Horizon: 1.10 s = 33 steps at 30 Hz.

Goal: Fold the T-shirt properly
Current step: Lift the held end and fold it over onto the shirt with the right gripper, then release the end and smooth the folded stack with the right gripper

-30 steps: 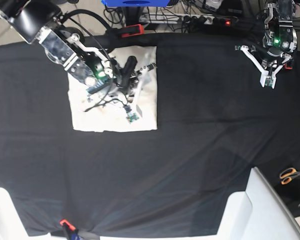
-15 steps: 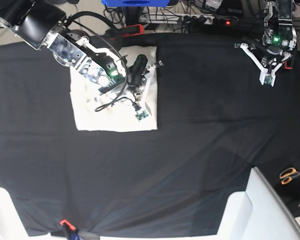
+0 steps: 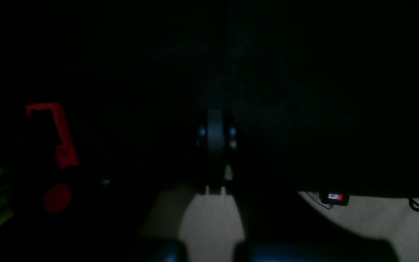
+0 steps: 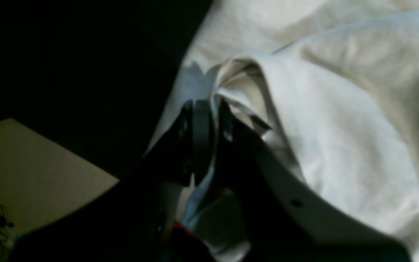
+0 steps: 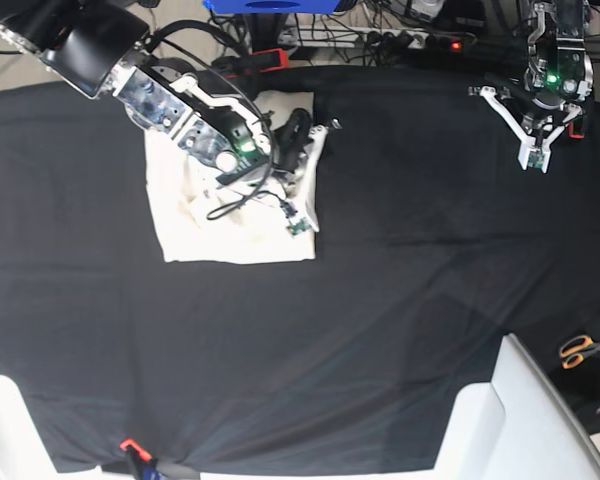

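Observation:
The cream T-shirt (image 5: 195,215) lies folded into a rough square on the black table cloth (image 5: 400,260), at the back left of the base view. My right gripper (image 5: 320,135) is at the shirt's far right edge. In the right wrist view its jaws (image 4: 209,109) are shut on a raised fold of the T-shirt (image 4: 340,120), which is bunched and wrinkled around them. My left gripper (image 5: 533,165) is at the back right, far from the shirt. In the dark left wrist view it (image 3: 215,145) is shut and empty above the black cloth.
Orange-handled scissors (image 5: 580,350) lie at the right edge. A white bin (image 5: 525,425) stands at the front right. A red clamp (image 5: 265,60) and a power strip (image 5: 400,40) sit behind the table's back edge. The red clamp also shows in the left wrist view (image 3: 58,134).
My right arm has moved right and toward the back, holding the shirt's edge; the shirt has shifted a little to the right and bunched up. The left arm has barely moved.

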Tool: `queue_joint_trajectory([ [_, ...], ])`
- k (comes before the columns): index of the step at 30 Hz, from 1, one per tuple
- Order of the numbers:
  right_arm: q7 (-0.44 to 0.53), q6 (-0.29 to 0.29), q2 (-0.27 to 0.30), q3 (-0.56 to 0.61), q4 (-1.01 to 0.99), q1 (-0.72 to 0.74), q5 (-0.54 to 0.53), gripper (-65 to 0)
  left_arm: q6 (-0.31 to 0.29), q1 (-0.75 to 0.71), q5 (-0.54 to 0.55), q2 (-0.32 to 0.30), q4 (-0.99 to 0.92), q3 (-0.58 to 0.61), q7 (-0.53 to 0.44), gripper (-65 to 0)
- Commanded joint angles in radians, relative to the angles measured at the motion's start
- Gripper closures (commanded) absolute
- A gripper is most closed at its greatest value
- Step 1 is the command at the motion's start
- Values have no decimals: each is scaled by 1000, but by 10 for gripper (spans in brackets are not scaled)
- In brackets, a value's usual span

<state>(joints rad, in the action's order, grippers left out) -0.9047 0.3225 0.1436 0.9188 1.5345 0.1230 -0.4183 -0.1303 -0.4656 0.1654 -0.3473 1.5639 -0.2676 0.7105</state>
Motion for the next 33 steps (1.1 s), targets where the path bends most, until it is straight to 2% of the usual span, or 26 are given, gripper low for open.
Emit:
queue_joint_trajectory([
  [1,14,-1,-8,0,18,16,-3,-14,7,-2,1,-14,11,-6,-10,0],
  [2,14,-1,-8,0,21,16,-3,-39,7,-2,1,-14,11,-6,-10,0],
  [6,9,-1,-31,0,21,16,-3,-213,7,-2,1,-14,10,-6,-10,0],
  [8,14,-1,-43,0,14,16,-3,-270,7,-2,1,-16,0,-6,-10,0],
  [9,16,-1,-52,0,14,16,-3,-279,7,1,1,-16,-10,-6,-10,0],
  [15,8,-29,-98,0,22,30,-3,-279,7,8,1,-16,-46,-6,-10,0],
  [18,0,-38,-100,1,93,45,-3,-278,7,6,1,-17,-44,-6,-10,0],
  [21,-103,-33,-52,-19,251,71,-1,-278,7,8,1,-19,-44,-8,-10,0],
  [25,-227,-33,31,-241,420,30,-6,-264,7,6,1,-22,-44,-8,-10,0],
  [26,-238,-35,44,-306,430,2,-7,-233,7,6,1,-22,-44,-8,-10,0],
  [29,-221,-70,84,-473,413,-81,-9,-9,7,5,1,-23,-44,-8,-12,0],
  [30,-198,-104,97,-485,401,-101,-9,0,7,6,1,-23,-44,-8,-12,0],
  [32,-133,-174,115,-490,372,-138,-9,-29,7,8,1,-23,-44,-8,-12,0],
  [33,-106,-199,115,-493,349,-156,-7,-15,7,9,1,-23,-43,-8,-12,0],
])
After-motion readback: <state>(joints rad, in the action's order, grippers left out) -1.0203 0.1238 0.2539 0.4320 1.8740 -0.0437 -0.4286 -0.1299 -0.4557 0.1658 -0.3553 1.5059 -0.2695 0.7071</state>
